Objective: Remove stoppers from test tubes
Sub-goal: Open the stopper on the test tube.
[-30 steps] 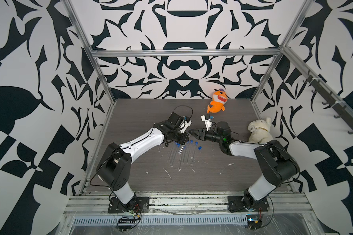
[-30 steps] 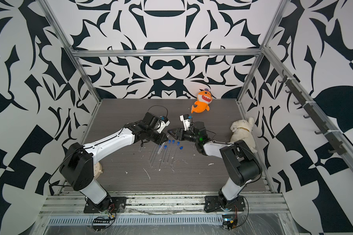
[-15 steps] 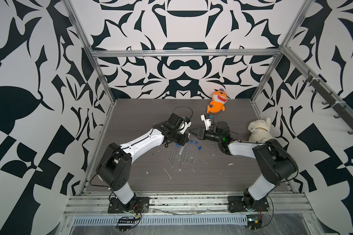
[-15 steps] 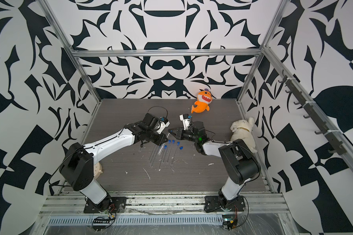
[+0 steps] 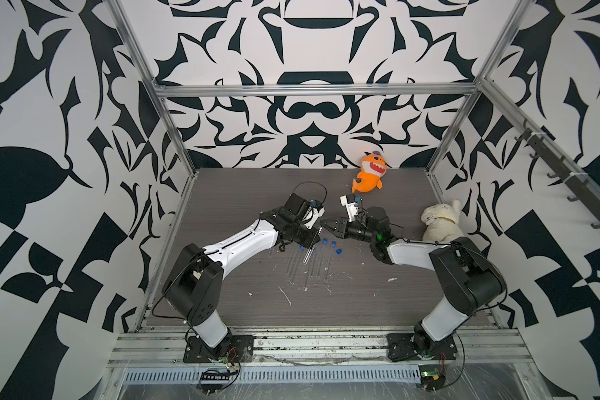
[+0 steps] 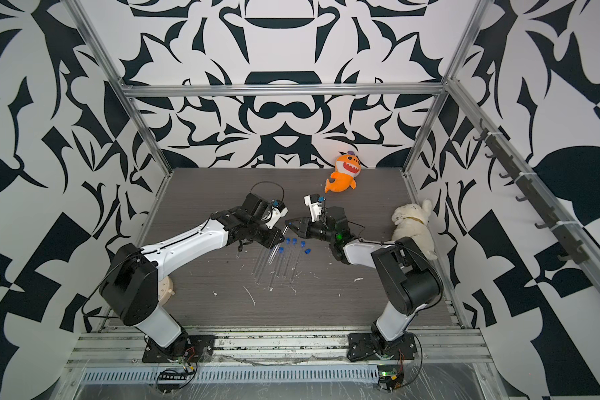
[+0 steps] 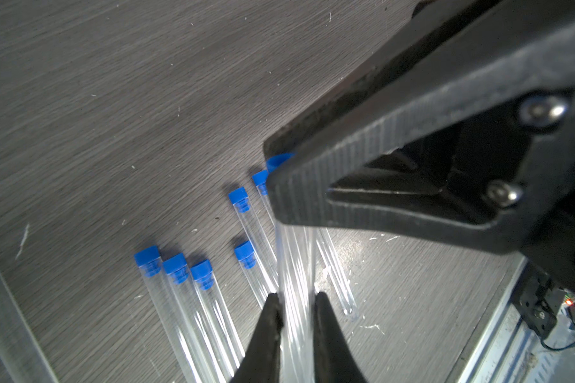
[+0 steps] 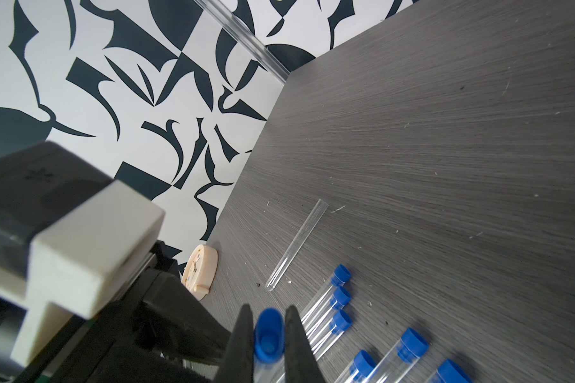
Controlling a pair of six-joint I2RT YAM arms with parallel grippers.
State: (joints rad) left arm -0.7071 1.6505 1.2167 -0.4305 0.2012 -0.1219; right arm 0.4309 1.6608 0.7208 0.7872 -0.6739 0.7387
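My left gripper (image 7: 296, 298) is shut on a clear test tube (image 7: 296, 265), held tilted above the table (image 5: 305, 258). My right gripper (image 8: 269, 310) is shut on the blue stopper (image 8: 269, 335) at that tube's upper end. The two grippers meet tip to tip in both top views (image 5: 321, 228) (image 6: 285, 227). Several more test tubes (image 7: 193, 318) lie side by side below, each with a blue stopper (image 7: 175, 267) in it. One bare tube (image 8: 299, 243) lies apart from them, toward the left wall.
An orange shark plush (image 5: 369, 173) lies by the back wall and a white plush (image 5: 440, 221) by the right wall. A cream round clock (image 8: 200, 272) stands against the left wall. White scratch marks (image 5: 284, 296) dot the table in front of the tubes.
My right gripper has shut on the blue stopper of the tube that my left gripper holds. Both arms have hardly moved.
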